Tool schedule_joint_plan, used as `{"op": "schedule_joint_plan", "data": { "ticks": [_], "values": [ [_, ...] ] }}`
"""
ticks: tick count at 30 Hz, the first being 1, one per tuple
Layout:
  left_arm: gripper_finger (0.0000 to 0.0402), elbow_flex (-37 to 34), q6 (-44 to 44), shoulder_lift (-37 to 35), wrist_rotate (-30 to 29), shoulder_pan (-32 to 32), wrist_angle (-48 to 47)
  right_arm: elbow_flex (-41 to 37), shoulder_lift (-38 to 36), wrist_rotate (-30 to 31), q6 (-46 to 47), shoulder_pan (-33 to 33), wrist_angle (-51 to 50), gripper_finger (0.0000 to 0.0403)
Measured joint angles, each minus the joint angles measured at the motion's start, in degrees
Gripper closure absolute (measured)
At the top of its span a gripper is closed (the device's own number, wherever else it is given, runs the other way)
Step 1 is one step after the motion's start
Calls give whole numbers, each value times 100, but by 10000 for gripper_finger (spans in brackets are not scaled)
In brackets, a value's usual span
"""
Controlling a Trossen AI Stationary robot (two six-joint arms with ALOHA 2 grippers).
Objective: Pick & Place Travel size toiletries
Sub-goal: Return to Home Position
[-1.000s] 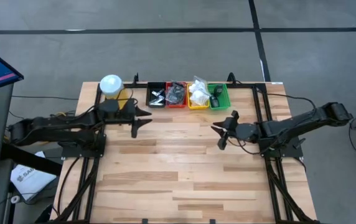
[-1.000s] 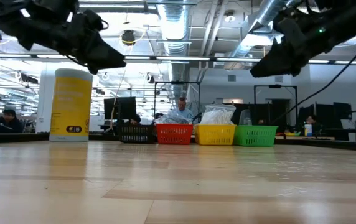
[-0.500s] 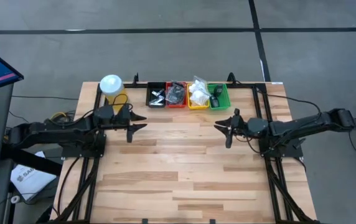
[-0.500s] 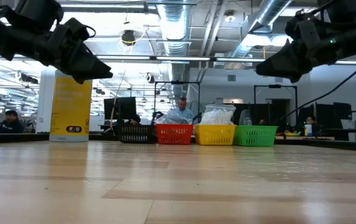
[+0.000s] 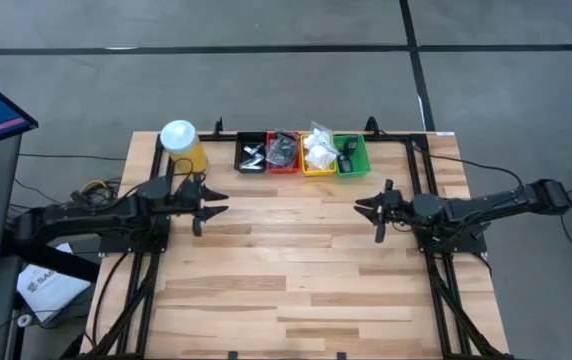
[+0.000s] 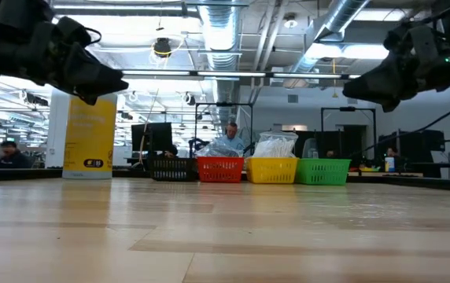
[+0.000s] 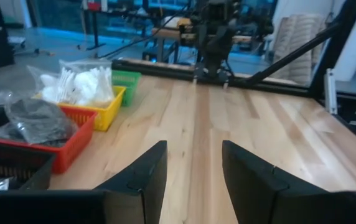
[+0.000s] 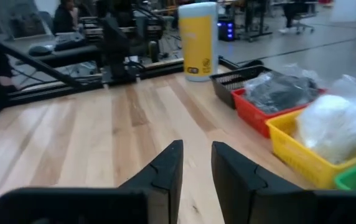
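Observation:
The travel size toiletries lie in four small trays in a row at the table's far edge: silver tubes in the black tray, dark items in the red tray, white sachets in the yellow tray, and black items in the green tray. My left gripper hovers open over the table's left part, short of the trays, with nothing between its fingers. My right gripper hovers over the right part. Its fingers stand a narrow gap apart with nothing between them. Both point roughly level toward the table's middle.
A tall yellow canister with a white lid stands at the far left corner, just behind my left arm. Bare wood stretches between the grippers and toward the near edge. People and desks show in the room beyond the trays.
Both grippers have drawn apart: the left toward the table's left edge, the right toward the right edge, and the left has sunk a little. The right gripper has tipped up from slanting downward to nearly level. The trays and canister stay put.

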Motion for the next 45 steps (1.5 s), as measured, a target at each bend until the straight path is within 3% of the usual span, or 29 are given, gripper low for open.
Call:
{"op": "schedule_joint_plan", "data": {
  "ticks": [5, 13, 30, 38, 45],
  "values": [
    [258, -152, 13, -483, -10, -30, -9, -58, -446, 590, -117, 252, -329, 327],
    [257, -455, -91, -1111, -90, -13, -62, -449, -1216, 603, -296, 429, -490, 327],
    [256, -457, -337, -2592, -79, -13, -116, -455, -3092, 579, -1070, 541, -1189, 327],
    [258, -457, -254, -2515, -7, -22, 77, -459, -3286, 593, -1317, 492, -1386, 327],
    [254, -457, -247, -2032, -8, -22, 91, -457, -3176, 579, -529, 424, -1543, 327]
  ]
}}
